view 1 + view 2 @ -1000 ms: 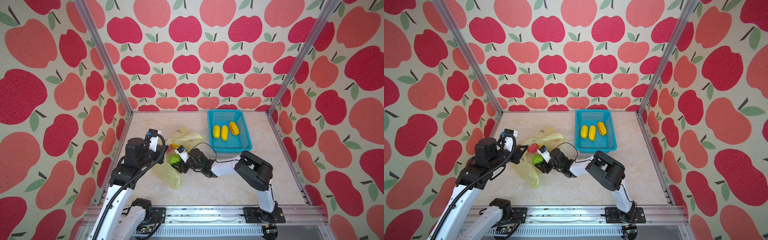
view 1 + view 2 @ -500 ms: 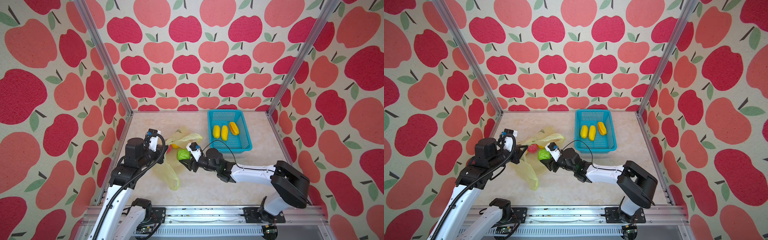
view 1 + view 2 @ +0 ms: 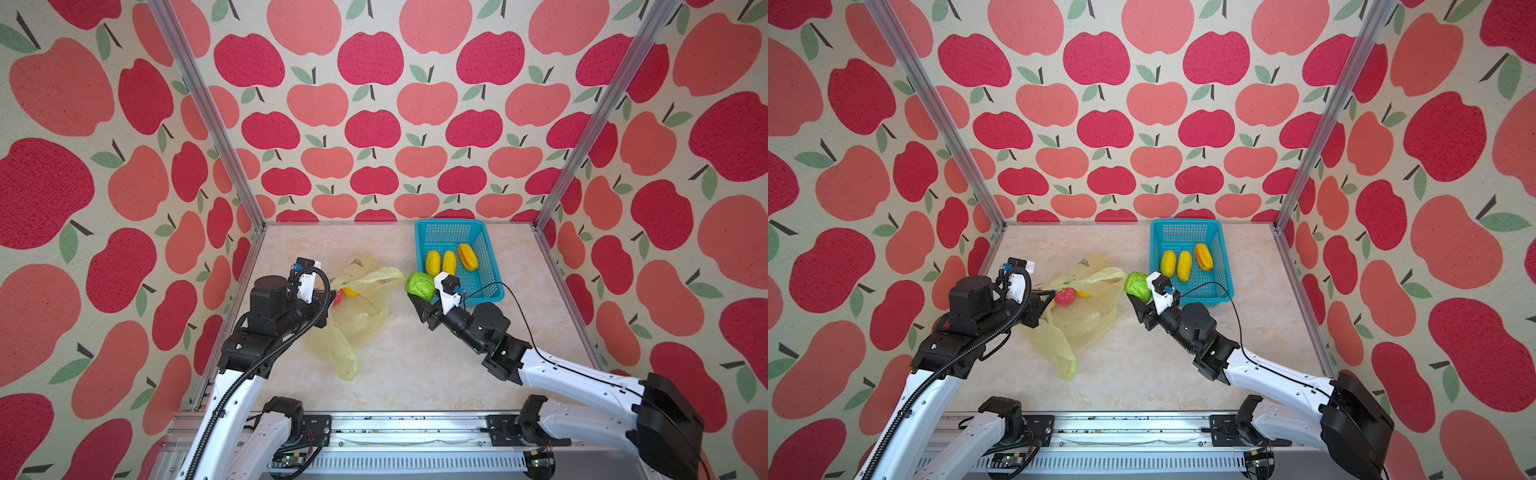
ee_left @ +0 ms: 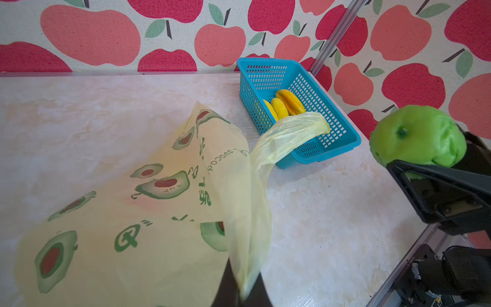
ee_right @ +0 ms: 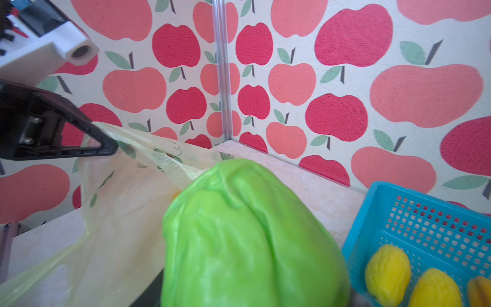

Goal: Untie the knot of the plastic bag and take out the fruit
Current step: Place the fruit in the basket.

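the right gripper (image 3: 417,297) holds a green fruit (image 3: 420,284) just left of the blue basket (image 3: 449,223). the left gripper (image 3: 330,300) pinches the bag (image 3: 365,309), lying further left with a red fruit (image 3: 1065,297) inside.

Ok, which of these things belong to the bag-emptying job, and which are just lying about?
Job: plastic bag; green fruit in the jaws; red fruit inside the bag; three yellow-orange fruits already out; teal basket holding those three.
Just there: apple wallpaper; frame posts.

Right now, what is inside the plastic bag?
A pink-red fruit and a small yellow fruit show at the plastic bag's mouth. Whatever lies deeper is covered by crumpled plastic.
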Robot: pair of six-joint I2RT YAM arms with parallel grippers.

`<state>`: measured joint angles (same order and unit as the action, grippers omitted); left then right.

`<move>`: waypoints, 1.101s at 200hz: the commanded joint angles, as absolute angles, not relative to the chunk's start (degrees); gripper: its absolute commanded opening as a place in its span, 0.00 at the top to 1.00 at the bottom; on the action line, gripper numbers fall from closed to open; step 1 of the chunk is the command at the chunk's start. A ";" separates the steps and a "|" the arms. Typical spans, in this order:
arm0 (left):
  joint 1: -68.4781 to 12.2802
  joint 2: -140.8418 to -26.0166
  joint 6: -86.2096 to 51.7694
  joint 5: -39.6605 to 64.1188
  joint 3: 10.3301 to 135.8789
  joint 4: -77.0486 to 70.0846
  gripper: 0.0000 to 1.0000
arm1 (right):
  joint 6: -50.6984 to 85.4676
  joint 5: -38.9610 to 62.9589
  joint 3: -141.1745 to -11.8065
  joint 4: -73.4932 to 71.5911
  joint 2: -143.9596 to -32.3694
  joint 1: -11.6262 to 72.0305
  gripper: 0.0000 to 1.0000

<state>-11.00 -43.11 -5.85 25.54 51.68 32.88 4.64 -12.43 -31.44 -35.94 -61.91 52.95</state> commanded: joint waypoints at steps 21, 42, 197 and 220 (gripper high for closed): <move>-10.59 -42.45 -5.19 26.30 51.46 33.58 1.00 | 15.15 -16.36 -32.66 -21.18 -60.93 39.97 0.64; -10.63 -42.20 -5.19 26.41 51.41 33.55 1.00 | 20.24 -15.99 -35.16 -14.91 -64.70 34.14 0.63; -9.80 -41.82 -5.10 26.12 51.39 33.49 1.00 | 20.23 -17.74 -70.28 16.47 -105.49 21.09 0.62; -9.40 -42.19 -5.26 26.54 51.44 33.49 1.00 | 20.37 -16.99 -72.29 17.01 -108.10 19.81 0.59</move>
<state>-9.98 -42.37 -5.85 25.54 51.68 33.06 19.20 -17.58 -69.32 13.41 -105.91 20.97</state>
